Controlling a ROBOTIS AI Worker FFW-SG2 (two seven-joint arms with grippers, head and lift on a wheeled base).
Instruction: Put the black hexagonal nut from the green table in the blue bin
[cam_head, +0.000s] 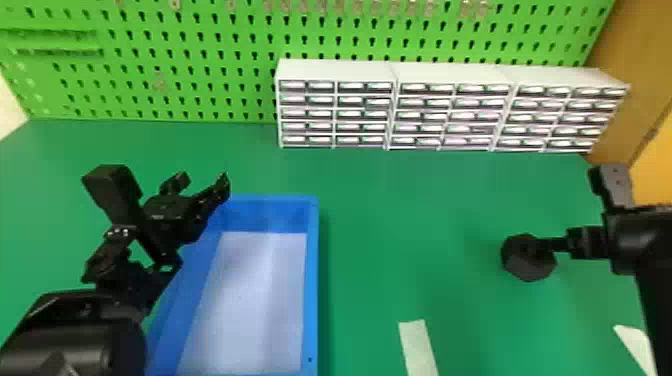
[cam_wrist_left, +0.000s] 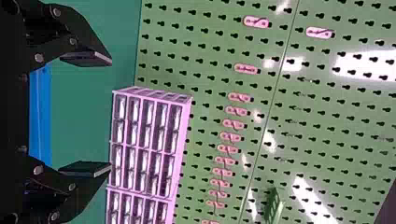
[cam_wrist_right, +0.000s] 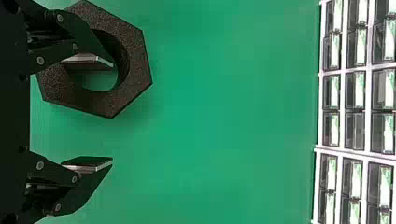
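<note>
The black hexagonal nut (cam_head: 529, 266) lies on the green table at the right, and the right gripper (cam_head: 587, 243) is over its upper side. In the right wrist view the right gripper (cam_wrist_right: 112, 113) is open; one finger overlaps the hole of the nut (cam_wrist_right: 138, 60), the other stands outside it. I cannot tell whether that first finger is inside the hole or above it. The blue bin (cam_head: 312, 280) stands left of centre. At its far left corner is the left gripper (cam_head: 202, 184); in the left wrist view the left gripper (cam_wrist_left: 111, 114) is open, nothing between its fingers.
White drawer cabinets (cam_head: 450, 115) line the back of the table (cam_head: 390, 215), before a green pegboard (cam_head: 190, 60). A pale strip (cam_head: 419, 345) lies between bin and nut, near the front. Another pale piece (cam_head: 635, 345) lies by the right arm, and a wooden panel borders the right side.
</note>
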